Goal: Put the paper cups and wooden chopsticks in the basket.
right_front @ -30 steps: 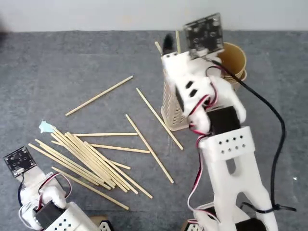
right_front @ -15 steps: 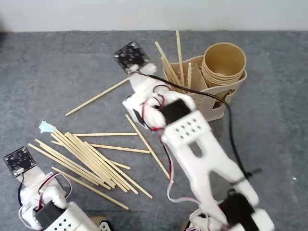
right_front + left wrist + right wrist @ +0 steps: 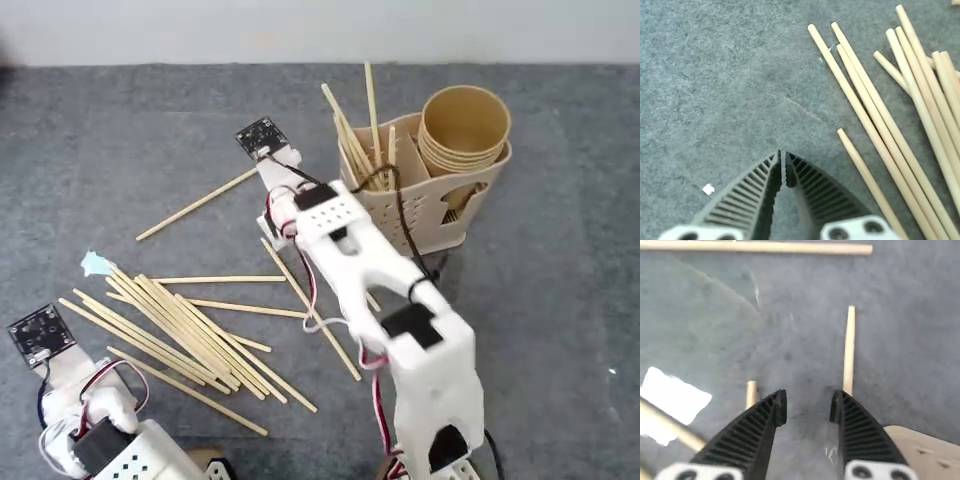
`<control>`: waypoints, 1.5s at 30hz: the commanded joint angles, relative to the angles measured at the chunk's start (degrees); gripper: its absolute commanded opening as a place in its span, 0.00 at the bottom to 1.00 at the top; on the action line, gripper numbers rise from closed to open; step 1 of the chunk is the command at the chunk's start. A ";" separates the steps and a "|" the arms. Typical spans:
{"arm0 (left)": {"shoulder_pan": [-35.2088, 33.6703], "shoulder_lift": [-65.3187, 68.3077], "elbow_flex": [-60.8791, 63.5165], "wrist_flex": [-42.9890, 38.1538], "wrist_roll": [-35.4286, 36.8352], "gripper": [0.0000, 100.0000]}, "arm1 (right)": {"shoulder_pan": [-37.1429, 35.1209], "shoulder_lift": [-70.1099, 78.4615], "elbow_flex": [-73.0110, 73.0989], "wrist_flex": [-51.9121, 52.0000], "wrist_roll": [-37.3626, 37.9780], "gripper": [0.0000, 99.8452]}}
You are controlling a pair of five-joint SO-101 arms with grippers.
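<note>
1. Tabletop (image 3: 120, 130): grey felt-like cover that carries every item below.
2. Right arm (image 3: 345, 240): white. It is stretched out so that its wrist sits just beside the basket, on the chopstick-compartment side. Right jaws: parted by a moderate gap and holding nothing. They point down at the tabletop, and a stick lies by each jaw tip.
3. Basket (image 3: 440, 215): beige with slotted walls, upright, 2 compartments visible.
4. Left arm (image 3: 70, 400): well apart from the basket, at the near corner. Left jaws: closed tip to tip and empty, over bare tabletop beside the ends of the pile.
5. Paper cups (image 3: 465, 125): a nested stack, upright in the basket compartment farther from the right arm.
6. Chopstick pile (image 3: 180, 330): many sticks lying crossed on the tabletop, well apart from the basket.
7. Basket chopsticks (image 3: 365, 140): several, standing tilted in the other compartment.
8. Loose chopsticks (image 3: 205, 200): scattered between the pile and the basket.
9. Blue scrap (image 3: 96, 264): at the pile's end farthest from the basket.
</note>
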State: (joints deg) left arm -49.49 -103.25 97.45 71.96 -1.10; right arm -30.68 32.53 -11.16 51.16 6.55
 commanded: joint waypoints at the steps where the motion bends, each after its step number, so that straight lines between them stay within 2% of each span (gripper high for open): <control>1: 0.00 -0.97 -1.01 0.00 0.44 0.01 | 2.15 4.53 -13.01 6.11 -0.35 0.16; 8: 0.00 -0.97 -1.01 0.00 0.44 0.01 | 3.30 12.26 -25.05 12.09 -0.35 0.16; 19: 0.00 -0.97 -1.01 0.00 0.44 0.01 | 4.18 13.14 -25.49 11.30 -0.26 0.16; 25: 0.00 -0.97 -1.01 0.00 0.44 0.01 | 4.26 14.20 -25.23 14.73 -0.26 0.16; 27: 0.00 -0.97 -1.01 0.00 0.44 0.01 | 3.21 15.08 -25.23 16.75 0.00 0.13; 31: 0.00 -0.97 -1.01 0.00 0.44 0.01 | 0.92 15.87 -25.23 19.30 0.00 0.01; 45: 0.00 -0.97 -1.01 0.00 0.44 0.01 | -6.20 3.21 -25.32 33.63 -0.35 0.01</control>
State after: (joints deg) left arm -49.49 -103.25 97.45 71.96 -1.10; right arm -35.52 42.99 -34.73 82.02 6.73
